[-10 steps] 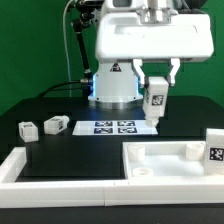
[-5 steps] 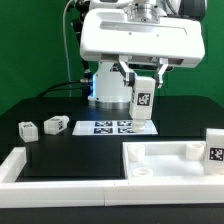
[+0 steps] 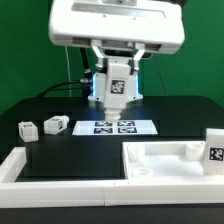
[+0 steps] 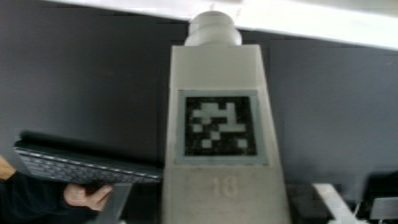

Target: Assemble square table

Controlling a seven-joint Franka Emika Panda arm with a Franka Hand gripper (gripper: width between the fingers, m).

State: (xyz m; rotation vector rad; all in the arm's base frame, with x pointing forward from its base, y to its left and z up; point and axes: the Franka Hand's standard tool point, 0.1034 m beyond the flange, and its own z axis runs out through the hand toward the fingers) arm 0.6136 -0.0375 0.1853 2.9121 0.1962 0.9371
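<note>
The square table top (image 3: 172, 166) lies at the front of the exterior view's right, rim up, with corner sockets showing. One tagged white leg (image 3: 213, 150) stands at its right edge. Two more legs (image 3: 28, 128) (image 3: 57, 125) lie on the black surface at the exterior view's left. My gripper (image 3: 118, 66) is shut on a fourth leg (image 3: 117, 90) and holds it in the air above the marker board (image 3: 118, 127). In the wrist view this leg (image 4: 217, 110) fills the middle, tag facing the camera, between the fingers of my gripper (image 4: 217, 200).
Long white bars (image 3: 18, 168) edge the black surface at the front and the exterior view's left. The robot base (image 3: 100, 95) stands behind the held leg. A green wall is at the back.
My gripper has carried the held leg toward the exterior view's left and upward, from above the marker board's right end to above its middle. The other parts have not moved.
</note>
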